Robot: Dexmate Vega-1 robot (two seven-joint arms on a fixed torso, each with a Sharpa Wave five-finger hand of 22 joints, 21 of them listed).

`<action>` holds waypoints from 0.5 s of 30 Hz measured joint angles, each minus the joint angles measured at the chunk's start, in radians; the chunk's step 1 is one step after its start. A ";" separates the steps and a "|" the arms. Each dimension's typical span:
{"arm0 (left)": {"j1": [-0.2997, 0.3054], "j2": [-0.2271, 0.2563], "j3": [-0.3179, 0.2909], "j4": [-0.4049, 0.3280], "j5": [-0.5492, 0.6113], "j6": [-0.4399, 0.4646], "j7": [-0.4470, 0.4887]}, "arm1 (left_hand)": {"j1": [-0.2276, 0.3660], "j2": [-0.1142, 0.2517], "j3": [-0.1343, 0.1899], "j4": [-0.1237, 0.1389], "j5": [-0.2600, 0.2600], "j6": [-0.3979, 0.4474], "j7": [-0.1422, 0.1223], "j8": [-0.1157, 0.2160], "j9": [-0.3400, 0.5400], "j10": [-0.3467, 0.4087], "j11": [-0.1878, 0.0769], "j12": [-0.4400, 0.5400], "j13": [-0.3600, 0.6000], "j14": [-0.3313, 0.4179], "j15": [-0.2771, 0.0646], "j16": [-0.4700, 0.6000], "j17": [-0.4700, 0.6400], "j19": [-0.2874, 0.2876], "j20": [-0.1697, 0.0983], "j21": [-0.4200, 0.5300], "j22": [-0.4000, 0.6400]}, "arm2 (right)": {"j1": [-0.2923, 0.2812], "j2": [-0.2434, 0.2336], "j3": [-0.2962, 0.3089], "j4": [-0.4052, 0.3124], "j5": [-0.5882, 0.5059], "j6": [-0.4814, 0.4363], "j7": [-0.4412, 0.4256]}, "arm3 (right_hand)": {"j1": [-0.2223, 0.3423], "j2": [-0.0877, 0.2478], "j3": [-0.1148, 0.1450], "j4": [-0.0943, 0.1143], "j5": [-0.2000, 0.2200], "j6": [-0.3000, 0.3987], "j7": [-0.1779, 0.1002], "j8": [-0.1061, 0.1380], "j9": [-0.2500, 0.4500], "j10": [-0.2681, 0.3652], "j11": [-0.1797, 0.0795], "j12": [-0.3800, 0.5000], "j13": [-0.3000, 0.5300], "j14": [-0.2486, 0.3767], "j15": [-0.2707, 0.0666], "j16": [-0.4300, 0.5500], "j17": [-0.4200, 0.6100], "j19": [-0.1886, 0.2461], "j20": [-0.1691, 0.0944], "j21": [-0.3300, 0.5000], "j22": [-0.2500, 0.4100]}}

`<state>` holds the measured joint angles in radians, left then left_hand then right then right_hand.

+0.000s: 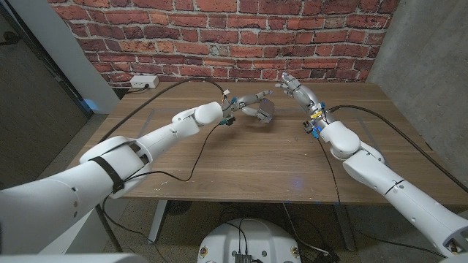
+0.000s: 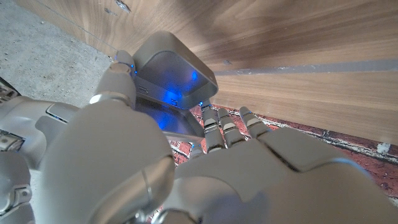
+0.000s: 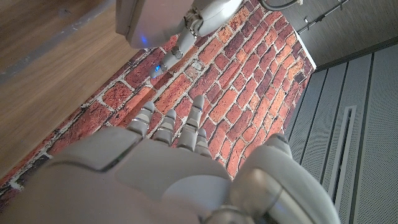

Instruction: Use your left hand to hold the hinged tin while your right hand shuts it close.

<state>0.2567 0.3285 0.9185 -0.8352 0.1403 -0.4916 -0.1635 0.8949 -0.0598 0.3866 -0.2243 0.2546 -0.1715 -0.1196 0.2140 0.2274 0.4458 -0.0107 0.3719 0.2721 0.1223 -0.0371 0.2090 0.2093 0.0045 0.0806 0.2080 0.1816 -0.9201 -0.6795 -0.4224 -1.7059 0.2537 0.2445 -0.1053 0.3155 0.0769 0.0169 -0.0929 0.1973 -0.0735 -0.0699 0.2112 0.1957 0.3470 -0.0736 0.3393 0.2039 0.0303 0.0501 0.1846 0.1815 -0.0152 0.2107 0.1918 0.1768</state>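
Starting at the far left of the head view, there's a white power strip (image 1: 143,82) sitting at the back corner of the wooden bench (image 1: 241,164), right up against the brick wall (image 1: 219,36), with a black cable (image 1: 183,84) running off it.

Moving right, the left arm comes in from the lower left corner and reaches up to just right of centre, where the left hand (image 1: 245,104) has the hinged tin (image 1: 265,111) clamped in its fingers. The tin is held up off the bench, a bit above centre of the frame, and throws a small shadow on the wood below it. In the left wrist view you get a much better look: the tin (image 2: 171,74) is grey metal and its lid stands open at an angle to the base, with blue light reflecting off the inside. The left hand (image 2: 186,155) has its thumb on one side of the tin and its fingers (image 2: 214,121) wrapped round the other edge.

Further right, the right hand (image 1: 296,86) is up in the air, near the tin but not touching it, fingers spread apart and holding nothing. From the right wrist view, the right hand (image 3: 174,162) has its fingers pointing toward the brick wall, with the tin (image 3: 152,22) at the upper edge of the frame, well clear of the fingertips.
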 measured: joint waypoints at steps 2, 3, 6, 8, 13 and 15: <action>0.004 0.004 0.000 -0.005 0.005 0.003 0.002 | 0.000 0.000 0.000 0.000 0.000 0.000 0.000 0.000 0.000 -0.004 -0.004 -0.002 -0.003 -0.002 0.002 0.000 0.000 0.000 0.000 -0.001 0.000 | 0.001 -0.001 -0.001 -0.001 -0.002 -0.002 0.003 | 0.000 0.000 0.001 -0.001 0.000 0.000 0.000 0.000 0.000 0.000 0.000 0.000 0.000 0.000 0.000 0.000 0.000 0.000 0.000 0.000 0.000; 0.006 0.006 0.000 -0.007 0.007 0.004 0.003 | 0.000 0.000 0.000 0.000 0.000 0.000 0.000 0.000 0.000 -0.006 -0.006 -0.002 -0.005 -0.002 0.002 0.000 0.000 0.000 0.000 -0.001 0.000 | 0.002 -0.002 -0.001 -0.001 -0.002 -0.002 0.004 | 0.000 0.000 0.001 -0.001 0.000 0.000 0.000 0.000 0.000 0.000 0.000 0.000 0.000 0.000 0.000 0.000 0.000 0.000 0.000 0.000 0.000; 0.012 0.013 0.004 -0.017 0.019 0.008 0.010 | 0.010 0.011 0.000 0.000 -0.003 0.000 0.000 0.000 -0.002 -0.006 -0.006 -0.010 -0.007 -0.009 -0.002 -0.006 0.000 0.000 0.000 -0.001 0.000 | 0.005 -0.003 -0.002 -0.003 -0.004 -0.003 0.007 | 0.003 -0.003 0.001 -0.001 0.000 0.000 0.000 0.000 0.000 0.000 0.000 0.000 0.000 0.000 0.000 0.000 0.000 0.000 0.000 0.000 0.000; 0.014 0.017 0.006 -0.022 0.035 0.012 0.021 | 0.010 0.011 0.000 0.000 -0.004 0.000 0.000 0.000 -0.005 -0.011 -0.011 -0.010 -0.008 -0.012 0.001 -0.006 0.000 -0.002 0.002 -0.001 0.000 | 0.006 -0.004 -0.004 -0.004 -0.005 -0.004 0.008 | 0.005 -0.005 -0.001 -0.003 0.000 0.000 0.000 0.000 0.000 0.000 0.000 0.000 0.000 0.000 0.000 0.000 0.000 0.000 0.000 0.000 0.000; 0.020 0.027 0.017 -0.033 0.073 0.018 0.046 | 0.010 0.011 0.000 0.000 -0.004 0.000 0.000 0.000 -0.005 -0.011 -0.011 -0.015 -0.008 -0.016 -0.002 -0.006 0.000 -0.003 0.004 -0.001 0.000 | 0.008 -0.006 -0.005 -0.009 -0.007 -0.006 0.012 | 0.005 -0.005 -0.004 -0.007 0.000 0.000 0.000 0.000 0.000 0.004 0.004 0.000 0.000 0.000 0.000 0.000 0.000 0.000 0.000 0.000 0.000; 0.023 0.032 0.027 -0.034 0.092 0.018 0.057 | 0.010 0.011 0.000 0.000 -0.011 0.000 0.000 0.000 -0.005 -0.011 -0.011 -0.016 -0.008 -0.021 -0.001 -0.010 0.000 -0.003 0.004 -0.001 0.000 | 0.009 -0.008 -0.006 -0.012 -0.008 -0.009 0.016 | 0.005 -0.005 -0.004 -0.007 0.000 0.000 0.000 0.000 0.000 0.004 0.004 0.000 0.000 0.000 0.000 0.000 0.000 0.000 0.000 0.000 0.000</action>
<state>0.2798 0.3603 0.9451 -0.8694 0.2319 -0.4739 -0.1062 0.9050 -0.0491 0.3866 -0.2243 0.2435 -0.1715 -0.1196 0.2141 0.2228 0.4348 -0.0217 0.3561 0.2639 0.1013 -0.0376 0.1993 0.2094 0.0011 0.0841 0.2067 0.1816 -0.9115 -0.6871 -0.4287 -1.7180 0.2461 0.2358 -0.0892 0.3208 0.0717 0.0126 -0.0995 0.1973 -0.0735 -0.0698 0.2112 0.1957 0.3507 -0.0698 0.3394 0.2039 0.0304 0.0501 0.1847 0.1816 -0.0151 0.2107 0.1918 0.1769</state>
